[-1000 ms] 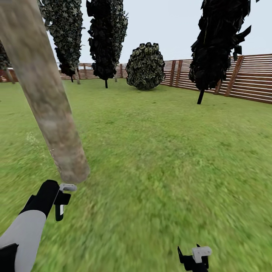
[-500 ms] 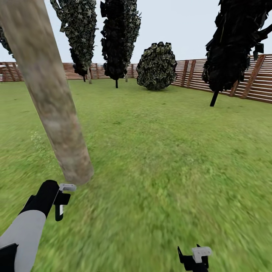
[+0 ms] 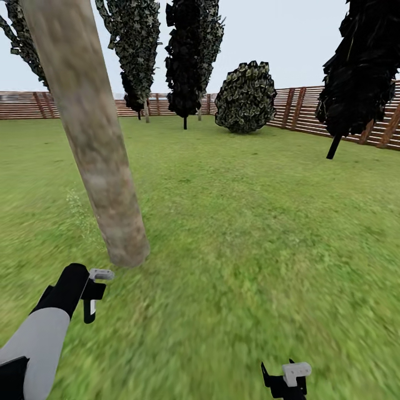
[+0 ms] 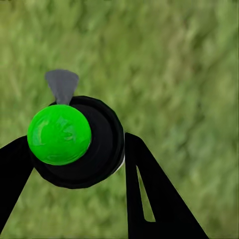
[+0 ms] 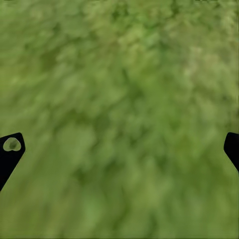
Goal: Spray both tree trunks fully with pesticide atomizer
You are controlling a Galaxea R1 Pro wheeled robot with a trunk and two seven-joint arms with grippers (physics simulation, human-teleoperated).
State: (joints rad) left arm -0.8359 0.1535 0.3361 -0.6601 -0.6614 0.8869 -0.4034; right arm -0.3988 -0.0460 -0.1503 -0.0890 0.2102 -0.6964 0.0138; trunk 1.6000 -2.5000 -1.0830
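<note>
Pale grey-tan bark, blotched: one thick tree trunk (image 3: 91, 133), leaning, running from the upper left of the head view down to the lawn (image 3: 250, 222) at lower left of centre. Over the last second its base has slid right and slightly up in the frame, and the fence (image 3: 344, 116), round bush (image 3: 245, 97) and dark thin-stemmed trees (image 3: 191, 55) have all drifted right with it; the whole picture shifted, so this reads as the camera swinging left, not the things moving.

Left gripper (image 3: 91, 289), lower left of the head view: clenched on the pesticide atomizer (image 3: 95, 283), its own pale wrist piece toward the trunk base, just short of it. In the left wrist view the atomizer (image 4: 77, 137) sits dark and round between the black fingers (image 4: 149, 194), topped with a green disc.

Right gripper (image 3: 289, 378), bottom edge right of centre: spread wide and empty, fingertips (image 5: 10, 149) at the wrist view's far edges, grass between.

Faint pale specks (image 3: 78, 208) left of the trunk, possibly pesticide.

Judgement: the swing brings this trunk better in front for spraying; coverage cannot be told.
</note>
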